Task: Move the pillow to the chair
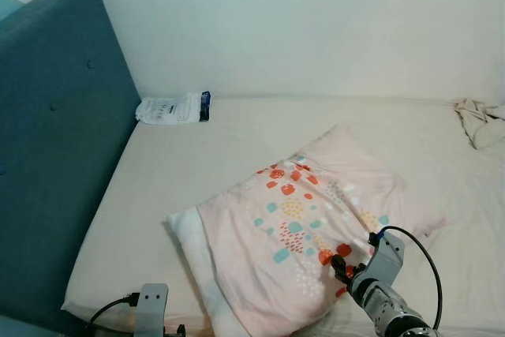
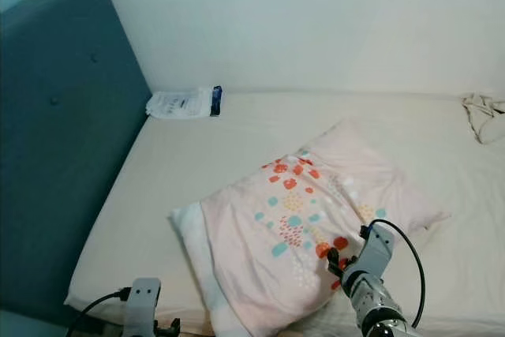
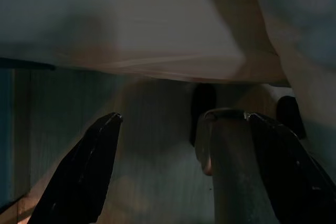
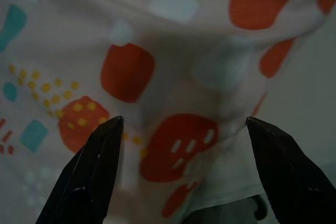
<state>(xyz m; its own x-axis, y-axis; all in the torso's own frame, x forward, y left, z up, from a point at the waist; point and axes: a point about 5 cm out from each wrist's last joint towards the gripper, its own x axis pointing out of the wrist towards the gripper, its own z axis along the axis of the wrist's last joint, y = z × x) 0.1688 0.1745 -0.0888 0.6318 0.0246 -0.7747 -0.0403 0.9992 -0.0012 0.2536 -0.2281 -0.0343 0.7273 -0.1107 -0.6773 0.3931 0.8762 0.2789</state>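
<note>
Two black fingers of the right gripper [image 4: 184, 182] stand spread wide, released, with the patterned cloth of the pillow [image 1: 304, 222] bunched just ahead of them and nothing yet pinched between. From the head camera the right gripper [image 1: 344, 271] sits at the pillow's near right edge, touching or all but touching the cover, so the pillow lies straight ahead of it and slightly to its left. The pillow rests flat on the bed [image 1: 197, 155], turned askew, its long axis running from the near left corner up toward the far right. The left gripper [image 3: 173, 145] is also spread, holding nothing; it hangs low at the bed's near left edge, in shade, well apart from the pillow, so the right arm is plainly the nearer one. Farther out, a white packet [image 1: 172, 108] lies against the wall beside the blue headboard [image 1: 55, 132], and a crumpled cloth [image 1: 480, 122] sits at the far right of the bed. No chair can be made out.
</note>
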